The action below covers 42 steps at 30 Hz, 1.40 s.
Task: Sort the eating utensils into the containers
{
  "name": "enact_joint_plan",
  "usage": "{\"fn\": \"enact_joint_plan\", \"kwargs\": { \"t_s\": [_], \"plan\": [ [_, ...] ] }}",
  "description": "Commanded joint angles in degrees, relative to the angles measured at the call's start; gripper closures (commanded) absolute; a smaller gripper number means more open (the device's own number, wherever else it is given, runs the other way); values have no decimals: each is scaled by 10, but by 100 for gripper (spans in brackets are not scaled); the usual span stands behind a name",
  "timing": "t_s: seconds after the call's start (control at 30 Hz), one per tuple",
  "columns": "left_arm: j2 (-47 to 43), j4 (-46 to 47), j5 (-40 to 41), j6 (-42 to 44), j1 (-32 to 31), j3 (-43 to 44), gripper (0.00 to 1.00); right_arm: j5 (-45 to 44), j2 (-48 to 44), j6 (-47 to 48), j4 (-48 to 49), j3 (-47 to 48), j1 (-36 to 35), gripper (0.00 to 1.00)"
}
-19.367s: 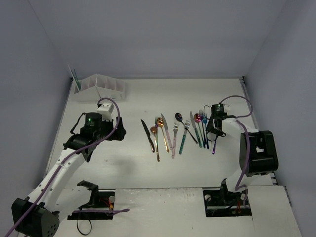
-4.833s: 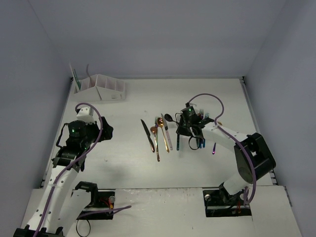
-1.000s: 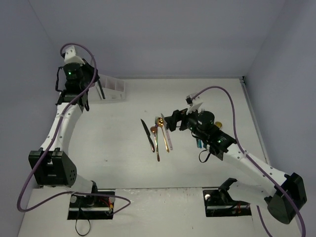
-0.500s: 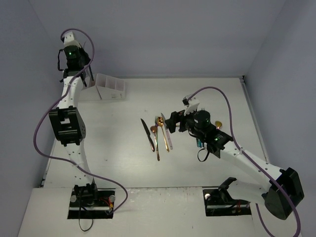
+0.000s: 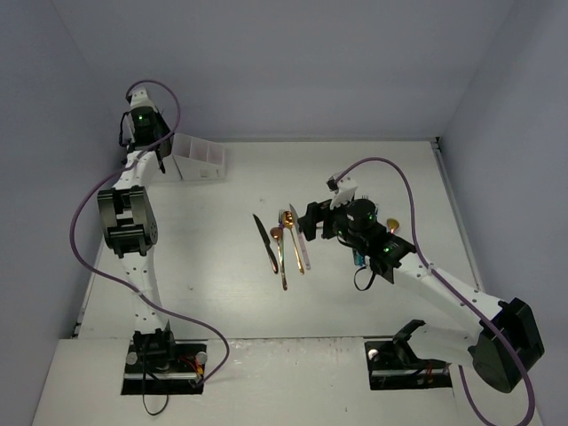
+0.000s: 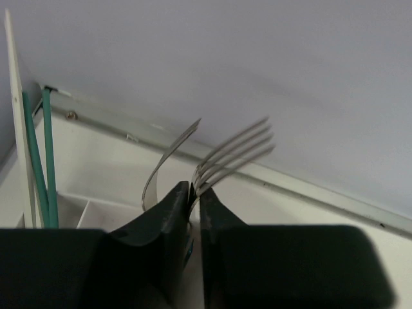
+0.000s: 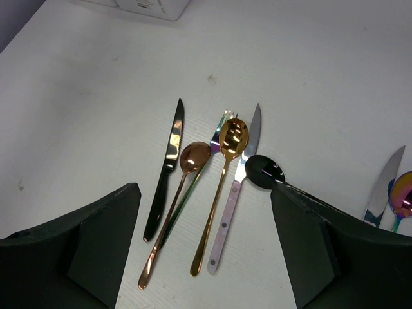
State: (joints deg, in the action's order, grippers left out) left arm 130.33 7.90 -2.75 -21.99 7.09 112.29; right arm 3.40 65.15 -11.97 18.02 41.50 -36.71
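Left gripper pinches a silver fork over the rack — advise releasing only once square above one compartment. Right gripper gapes wide, empty, above the spoons.

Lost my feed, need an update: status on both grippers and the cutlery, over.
Left gripper shut on silver fork, at white rack. Right gripper open, over gold spoon. Nothing seen in the way.

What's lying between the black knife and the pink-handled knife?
In the right wrist view, three pieces lie between the black knife and the pink-handled knife: a copper spoon, a fork and a gold spoon.
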Motion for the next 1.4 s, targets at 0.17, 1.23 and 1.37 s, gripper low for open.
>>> {"fn": "enact_joint_plan", "kwargs": {
  "t_s": [0.17, 1.23, 1.37],
  "plan": [
    [-103, 70, 1, 19, 0, -49, 61, -32, -23, -11, 4, -11, 6, 20],
    [-756, -248, -93, 1, -142, -631, 23, -125, 145, -156, -211, 48, 241, 53],
    [-749, -252, -109, 0, -153, -646, 23, -122, 189, -144, -208, 82, 245, 70]
  ]
}}
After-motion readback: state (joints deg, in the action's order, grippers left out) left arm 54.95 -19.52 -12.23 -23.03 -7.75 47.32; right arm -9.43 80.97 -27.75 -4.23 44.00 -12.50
